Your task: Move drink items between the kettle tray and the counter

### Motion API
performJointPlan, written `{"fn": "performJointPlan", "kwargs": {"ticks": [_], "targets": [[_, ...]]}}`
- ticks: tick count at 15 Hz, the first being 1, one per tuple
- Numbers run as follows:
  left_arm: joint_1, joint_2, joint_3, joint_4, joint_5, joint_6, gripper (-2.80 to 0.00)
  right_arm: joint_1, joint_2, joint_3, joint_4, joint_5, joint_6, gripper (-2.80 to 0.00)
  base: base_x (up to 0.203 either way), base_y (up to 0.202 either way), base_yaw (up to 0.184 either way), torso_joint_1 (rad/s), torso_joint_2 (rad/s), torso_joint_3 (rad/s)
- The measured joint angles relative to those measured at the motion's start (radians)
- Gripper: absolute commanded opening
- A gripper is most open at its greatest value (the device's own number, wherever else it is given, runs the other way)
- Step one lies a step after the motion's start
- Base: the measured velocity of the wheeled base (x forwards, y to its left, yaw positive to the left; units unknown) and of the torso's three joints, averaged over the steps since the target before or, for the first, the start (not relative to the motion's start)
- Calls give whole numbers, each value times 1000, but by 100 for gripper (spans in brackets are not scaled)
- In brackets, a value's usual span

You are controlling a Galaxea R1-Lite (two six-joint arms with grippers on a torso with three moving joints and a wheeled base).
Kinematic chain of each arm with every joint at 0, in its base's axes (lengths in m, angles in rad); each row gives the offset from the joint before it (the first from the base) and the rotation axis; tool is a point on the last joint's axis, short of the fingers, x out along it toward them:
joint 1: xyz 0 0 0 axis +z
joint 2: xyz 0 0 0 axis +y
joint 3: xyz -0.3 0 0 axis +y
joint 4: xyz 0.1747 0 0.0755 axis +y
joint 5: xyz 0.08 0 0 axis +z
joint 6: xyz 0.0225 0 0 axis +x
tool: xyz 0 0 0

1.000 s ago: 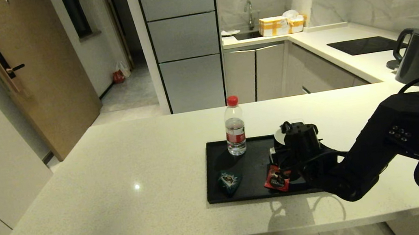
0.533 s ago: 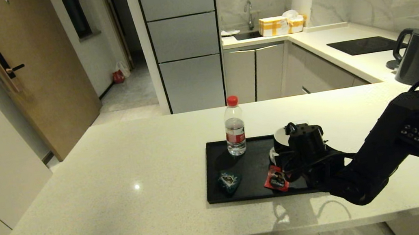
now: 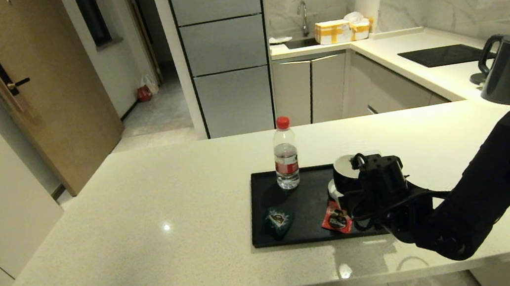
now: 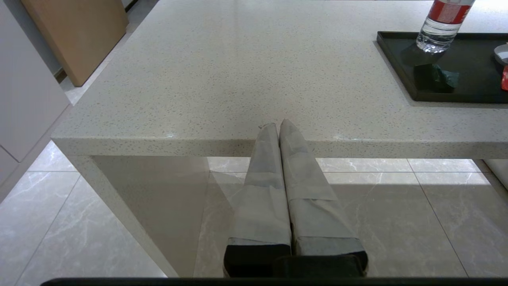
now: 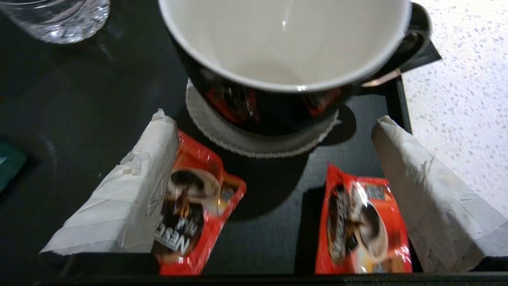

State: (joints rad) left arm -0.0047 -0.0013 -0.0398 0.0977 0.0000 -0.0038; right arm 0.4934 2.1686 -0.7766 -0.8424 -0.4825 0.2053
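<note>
Right claw [image 5: 274, 127] drifted toward tray [image 3: 303, 203] right edge, spread wide before mug [image 5: 285, 55].

Dim warm indoor light from overhead; small glare spot on table [image 3: 166, 227], arm shadow at its front edge; glossy mug [image 5: 278, 99] mirrors red sachets; right wrist view soft, slightly motion-blurred

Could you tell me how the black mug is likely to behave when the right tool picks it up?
The mug looks glossy, so the open right tool may slip on it. It is empty, so probably light. It stands on a white coaster on the tray; the coaster might drag along.
</note>
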Motion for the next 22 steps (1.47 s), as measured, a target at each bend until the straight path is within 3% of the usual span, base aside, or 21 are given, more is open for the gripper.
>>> {"fn": "performJointPlan", "kwargs": {"ticks": [11,12,16,22], "targets": [[-1,0,0,0,0,0,-280,-1,-248,158,20,28,7,0,0,0,0,0,0,0],[0,0,0,0,0,0,-280,-13,-285,166,36,24,8,-280,0,0,0,0,0,0],[-1,0,0,0,0,0,-280,-73,-431,167,122,1,11,-280,0,0,0,0,0,0],[-1,0,0,0,0,0,-280,-165,-894,164,450,-30,-42,-280,0,0,0,0,0,0]]}}
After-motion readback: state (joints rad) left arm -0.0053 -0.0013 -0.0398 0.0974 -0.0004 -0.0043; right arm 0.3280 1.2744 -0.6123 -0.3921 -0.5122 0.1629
